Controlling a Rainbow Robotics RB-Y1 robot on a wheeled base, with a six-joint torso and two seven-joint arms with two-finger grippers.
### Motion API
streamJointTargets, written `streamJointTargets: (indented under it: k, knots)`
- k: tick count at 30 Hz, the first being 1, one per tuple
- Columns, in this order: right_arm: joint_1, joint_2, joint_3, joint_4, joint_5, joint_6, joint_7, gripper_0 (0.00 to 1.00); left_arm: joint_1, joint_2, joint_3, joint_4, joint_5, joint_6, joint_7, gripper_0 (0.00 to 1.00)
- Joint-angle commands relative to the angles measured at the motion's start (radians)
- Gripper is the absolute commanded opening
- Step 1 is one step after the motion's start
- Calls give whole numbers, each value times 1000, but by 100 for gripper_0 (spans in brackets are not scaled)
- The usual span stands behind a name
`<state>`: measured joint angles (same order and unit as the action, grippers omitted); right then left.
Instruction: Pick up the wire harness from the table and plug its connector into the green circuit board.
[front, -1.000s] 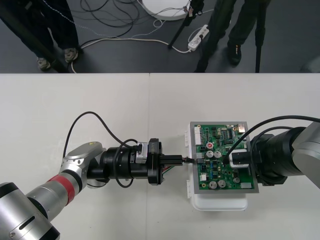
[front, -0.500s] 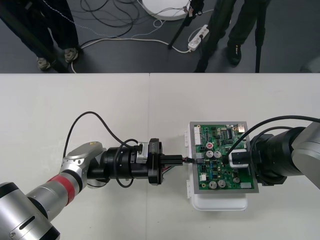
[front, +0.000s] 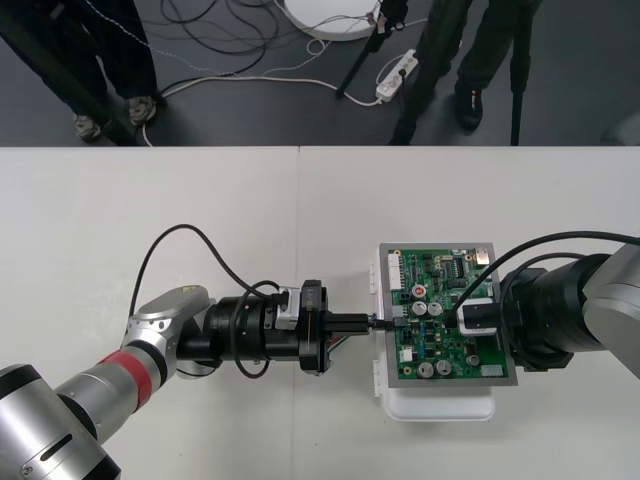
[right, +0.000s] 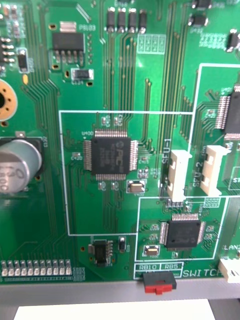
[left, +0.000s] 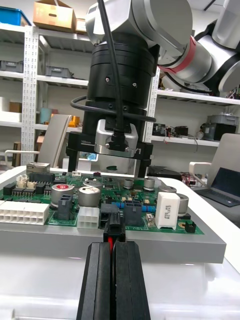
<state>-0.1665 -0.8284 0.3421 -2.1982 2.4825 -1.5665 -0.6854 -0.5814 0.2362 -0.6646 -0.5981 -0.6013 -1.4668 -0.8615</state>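
Front: steep top-down over surface (front: 200, 210). Left wrist: level, close. Right wrist: square-on, closer. All three share the board (front: 440, 272).

A robotics lab or test workshop: a plain light surface (front: 200, 200) carries a bare green circuit board (front: 435, 265). Beyond the surface's far edge, the dark floor (front: 250, 115) is strewn with loose cables (front: 230, 30), a white power strip (front: 396, 75) and a black stand leg (front: 360, 62).

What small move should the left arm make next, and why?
Probably a short straight push toward the circuit board. The left gripper is shut on the black plug, which sits at a board connector on the board's edge; whether it is seated is unclear. The right gripper stands over the board.
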Motion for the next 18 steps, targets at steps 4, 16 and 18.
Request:
streamJointTargets:
  k: [4,16,18]
  knots:
    - [-28,20,15,-29,6,-4,-45,100,-41,-34,-20,-6,29,29,-122,0]
    - [-28,20,15,-32,9,-4,-45,100,-43,-38,-24,-9,24,29,-123,0]
    - [-28,20,15,-31,7,-4,-45,100,-43,-43,-24,-9,24,29,-123,0]
